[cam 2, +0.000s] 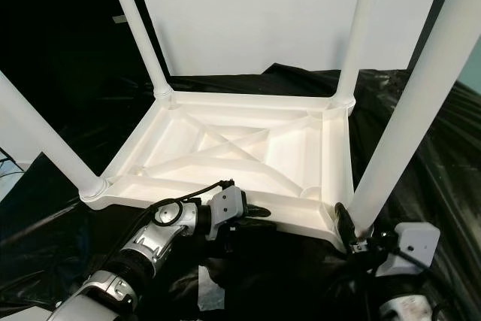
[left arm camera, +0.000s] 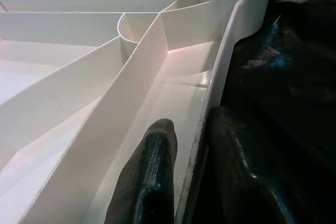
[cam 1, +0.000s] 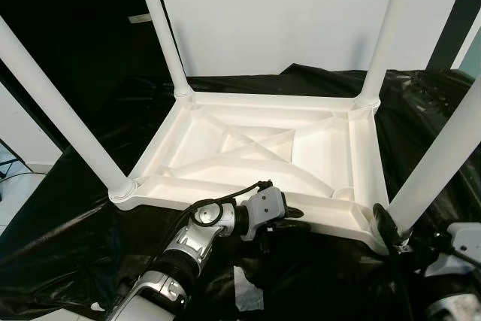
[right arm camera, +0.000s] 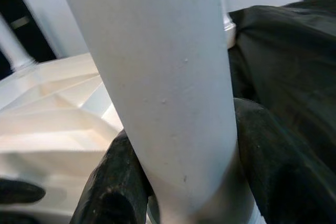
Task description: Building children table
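Left eye view, left end effector [cam 1: 294, 225] pinching upturned tabletop [cam 1: 259, 148] rim, right end effector [cam 1: 392, 232] clamping near-right leg [cam 1: 440, 163], black sheeting [cam 1: 90, 208] underneath.

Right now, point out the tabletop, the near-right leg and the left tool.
tabletop [cam 1: 255, 144], left eye view, ribbed underside.
near-right leg [cam 1: 443, 159], left eye view, mid-shaft.
left tool [left arm camera: 190, 179], left wrist view, between fingertips.

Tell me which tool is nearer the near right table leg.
Right. The right tool is clamped around the near right leg at its base; the left tool grips the tabletop's near rim, further along toward the middle.
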Controlling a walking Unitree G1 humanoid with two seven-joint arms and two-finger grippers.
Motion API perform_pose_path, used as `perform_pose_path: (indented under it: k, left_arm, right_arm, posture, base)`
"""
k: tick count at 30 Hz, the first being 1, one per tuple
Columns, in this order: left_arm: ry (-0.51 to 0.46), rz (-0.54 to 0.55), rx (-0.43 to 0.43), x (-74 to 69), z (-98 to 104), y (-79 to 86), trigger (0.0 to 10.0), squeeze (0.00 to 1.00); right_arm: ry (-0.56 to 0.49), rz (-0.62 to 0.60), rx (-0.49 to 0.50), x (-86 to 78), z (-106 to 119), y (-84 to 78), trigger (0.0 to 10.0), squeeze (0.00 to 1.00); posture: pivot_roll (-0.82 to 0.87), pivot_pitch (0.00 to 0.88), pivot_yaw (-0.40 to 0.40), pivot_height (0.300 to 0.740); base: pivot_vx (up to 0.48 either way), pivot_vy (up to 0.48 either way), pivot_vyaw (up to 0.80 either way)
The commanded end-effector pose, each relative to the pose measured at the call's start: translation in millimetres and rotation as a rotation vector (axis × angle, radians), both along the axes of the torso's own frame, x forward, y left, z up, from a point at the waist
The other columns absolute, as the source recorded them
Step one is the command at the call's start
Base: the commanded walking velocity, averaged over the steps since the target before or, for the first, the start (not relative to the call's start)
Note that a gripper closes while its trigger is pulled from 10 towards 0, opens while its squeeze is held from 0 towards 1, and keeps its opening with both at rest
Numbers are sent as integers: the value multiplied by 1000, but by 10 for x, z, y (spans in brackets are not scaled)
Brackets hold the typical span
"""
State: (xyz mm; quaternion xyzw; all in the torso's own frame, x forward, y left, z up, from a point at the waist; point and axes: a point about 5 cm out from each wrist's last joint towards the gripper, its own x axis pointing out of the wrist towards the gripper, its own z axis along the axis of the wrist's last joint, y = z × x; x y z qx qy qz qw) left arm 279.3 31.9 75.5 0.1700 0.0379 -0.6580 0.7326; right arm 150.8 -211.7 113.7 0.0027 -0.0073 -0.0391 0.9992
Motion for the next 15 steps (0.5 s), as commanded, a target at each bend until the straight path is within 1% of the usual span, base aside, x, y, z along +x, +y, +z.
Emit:
perform_pose_path:
  k: [1, 3, 8, 9, 10, 11, 12, 14, 15]
  left_arm:
    - [85, 117, 91, -47, -282, 140, 0, 0]
    - [85, 118, 90, -47, -283, 138, 0, 0]
    - [85, 120, 89, -46, -283, 141, 0, 0]
    - [85, 121, 90, -45, -284, 144, 0, 0]
    - [85, 121, 90, -45, -284, 144, 0, 0]
    - [85, 121, 90, -45, -284, 143, 0, 0]
    - [85, 121, 90, -45, -284, 143, 0, 0]
    - [85, 122, 88, -43, -283, 137, 0, 0]
    - [84, 121, 87, -43, -282, 132, 0, 0]
  right_arm:
    - [175, -111, 117, -199, -343, -7, 0, 0]
    - [142, -105, 109, -233, -335, 83, 0, 0]
    - [121, -100, 99, -240, -323, 114, 0, 0]
    - [113, -89, 91, -237, -308, 136, 9569, 0]
    - [113, -89, 91, -237, -308, 136, 9569, 0]
    - [109, -66, 84, -227, -297, 157, 10000, 1000]
    - [109, -66, 84, -227, -297, 157, 10000, 1000]
    - [106, 0, 44, -191, -278, 197, 10000, 1000]
    - [97, 33, 7, -165, -260, 199, 10000, 0]
  posture:
    - [-186, 0, 96, 740]
    - [-184, 0, 93, 740]
    - [-186, 0, 93, 740]
    - [-187, 0, 93, 740]
    - [-187, 0, 93, 740]
    - [-188, 0, 92, 740]
    - [-188, 0, 92, 740]
    - [-192, 0, 92, 740]
    - [-193, 0, 92, 740]
  base:
    - [0, 0, 0]
    - [0, 0, 0]
    - [0, 0, 0]
    - [0, 0, 0]
    - [0, 0, 0]
    - [0, 0, 0]
    - [0, 0, 0]
    - [0, 0, 0]
    - [0, 0, 0]
